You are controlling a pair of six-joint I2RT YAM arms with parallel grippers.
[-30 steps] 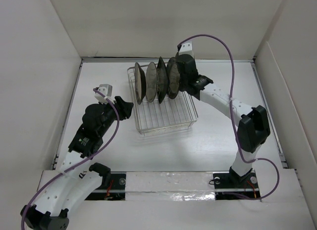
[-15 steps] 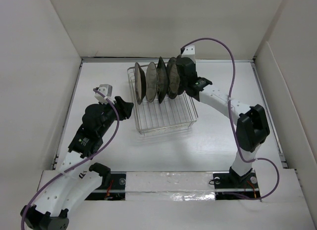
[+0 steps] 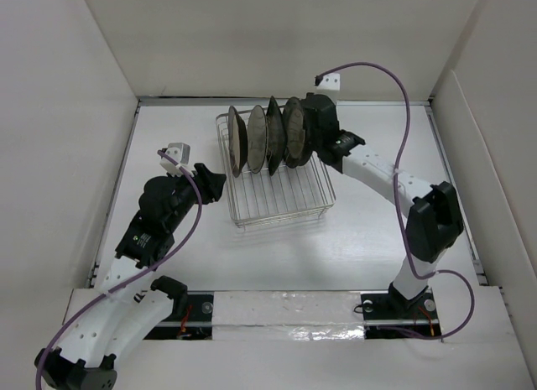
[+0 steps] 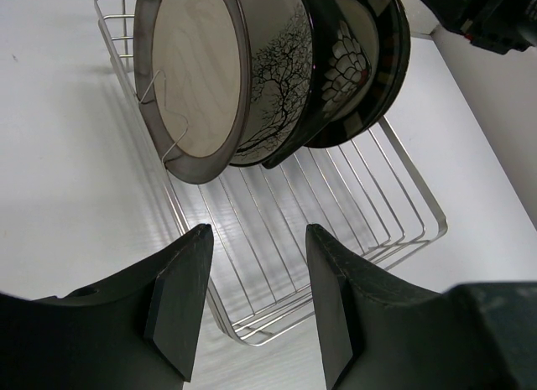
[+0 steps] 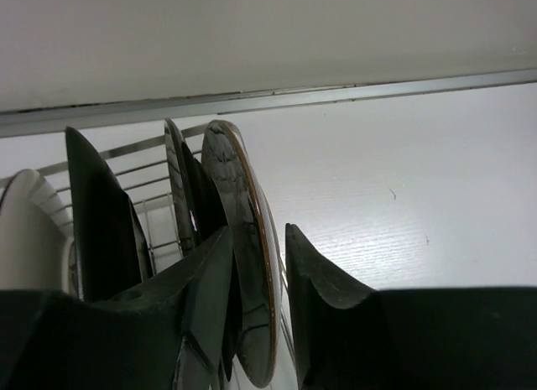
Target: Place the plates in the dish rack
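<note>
The silver wire dish rack (image 3: 281, 214) holds all the plates upright on edge. From left to right stand the black-rimmed pale plate (image 3: 237, 144), the cream branch plate (image 3: 257, 138), the black square plate (image 3: 274, 134), the grey plate (image 3: 293, 132) and a dark round plate. My right gripper (image 3: 306, 137) straddles the dark round plate's rim (image 5: 243, 264). Its jaws are parted, with a gap showing on the right side. My left gripper (image 3: 214, 182) is open and empty beside the rack's left front corner. The left wrist view shows the pale plate (image 4: 197, 80) and the branch plate (image 4: 273, 88).
White walls enclose the white table on three sides, and the rack sits near the back wall. A purple cable (image 3: 394, 80) loops above my right arm. The rack's near half (image 4: 336, 197) holds no plates.
My right wrist has turned slightly while the gripper stays at the dark round plate. The left arm and the plates have not moved.
</note>
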